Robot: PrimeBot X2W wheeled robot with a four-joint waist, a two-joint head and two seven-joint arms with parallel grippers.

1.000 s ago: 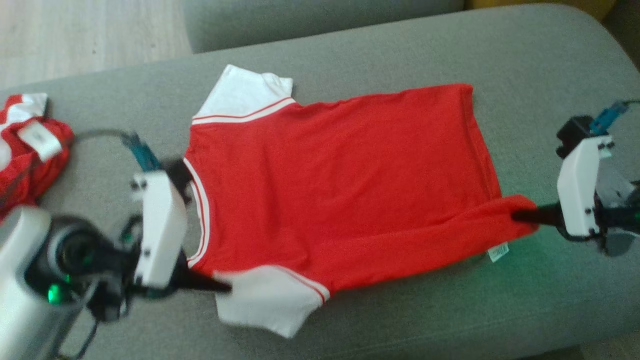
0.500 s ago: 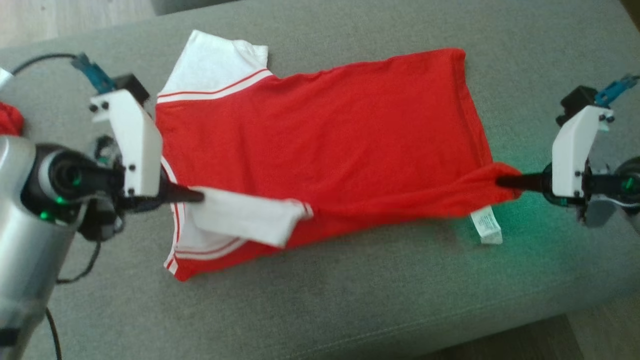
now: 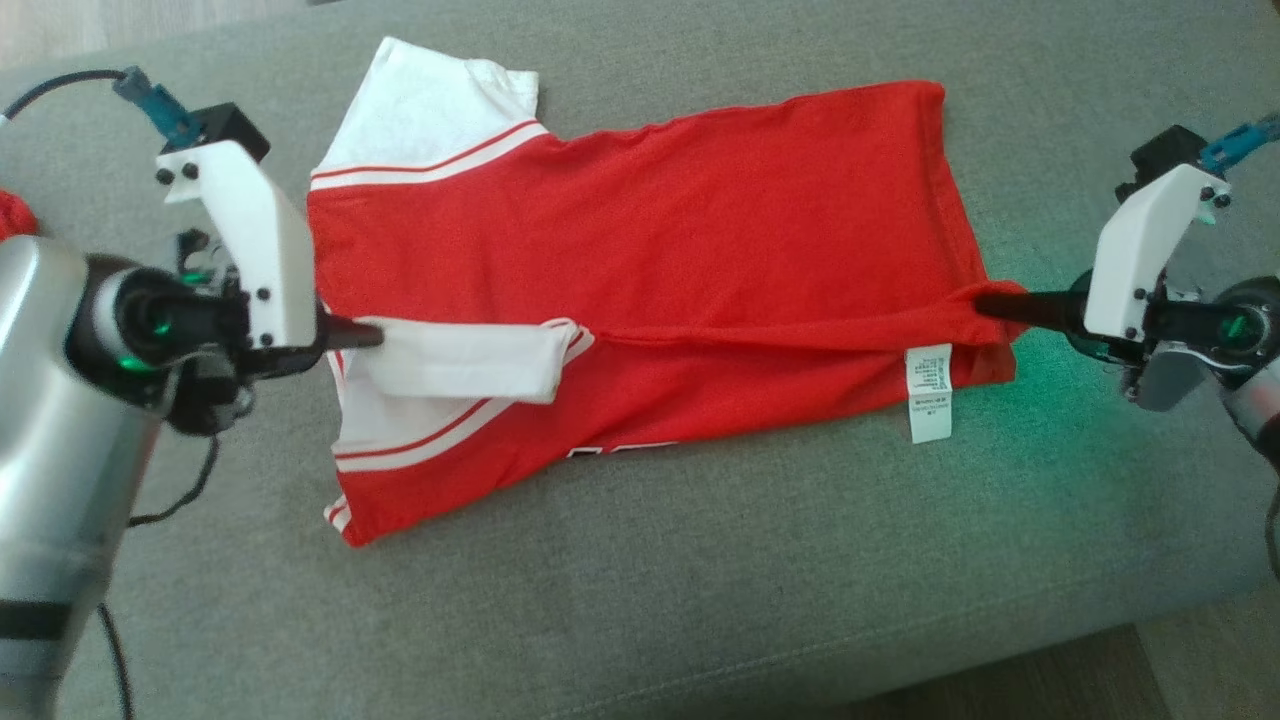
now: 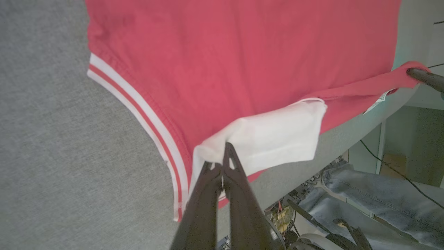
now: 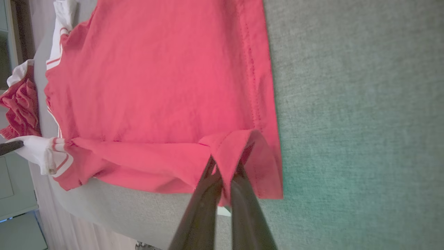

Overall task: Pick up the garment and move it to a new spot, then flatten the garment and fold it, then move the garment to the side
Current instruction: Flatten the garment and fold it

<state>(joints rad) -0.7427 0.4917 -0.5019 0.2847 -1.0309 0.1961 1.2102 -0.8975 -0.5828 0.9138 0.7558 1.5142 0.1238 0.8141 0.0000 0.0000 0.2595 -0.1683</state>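
A red T-shirt [image 3: 640, 230] with white sleeves lies spread on the grey sofa seat [image 3: 700, 580], collar to the left, hem to the right. My left gripper [image 3: 375, 335] is shut on the near white sleeve [image 3: 460, 360], lifted and folded over the body; the same sleeve [image 4: 270, 139] hangs from the left gripper [image 4: 223, 156] in the left wrist view. My right gripper [image 3: 985, 303] is shut on the near hem corner [image 5: 236, 146], raised off the seat. The near long edge is folded inward, and a white care label [image 3: 930, 392] hangs out.
A second crumpled red and white garment [image 5: 20, 104] lies beyond the collar end at the far left. The sofa's front edge [image 3: 900, 680] runs along the bottom, with floor below. A person's jeans-clad leg [image 4: 381, 201] shows past the sofa edge in the left wrist view.
Both grippers carried the near edge farther over the shirt, widening the fold; the label and some white print on the underside now show. The camera also shifted.
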